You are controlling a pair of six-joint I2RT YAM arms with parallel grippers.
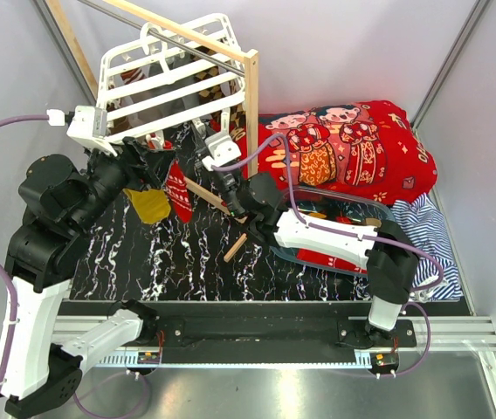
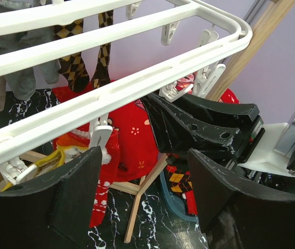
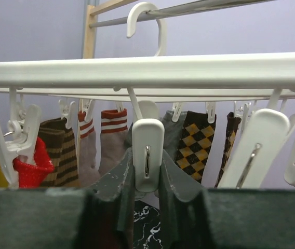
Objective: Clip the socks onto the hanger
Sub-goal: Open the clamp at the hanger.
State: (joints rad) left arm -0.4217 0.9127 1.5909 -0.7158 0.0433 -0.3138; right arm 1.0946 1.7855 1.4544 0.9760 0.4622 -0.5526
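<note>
White plastic hanger (image 1: 165,83) hung by its hook (image 3: 161,31) on a grey rod (image 3: 215,8), above the black marbled surface (image 1: 187,253). The right pincer (image 3: 147,179) sits directly beneath the hanger's near bar. Its two fingers press against both sides of one dangling clip (image 3: 147,155), clamping it. The left pincer (image 2: 142,207) is at the hanger's outer edge, below the bars. Its fingers are spread apart with nothing between them. The red sock (image 2: 104,192), marked with white, hangs from a neighbouring clip just beyond that gap, and the mustard sock (image 1: 149,205) hangs beside it. Further socks dangle in a row from the far bars, among them the brown-striped sock (image 3: 59,150) and the argyle sock (image 3: 194,142). A red blanket (image 1: 344,144) lies on the surface behind the right arm, well apart from both pincers.
</note>
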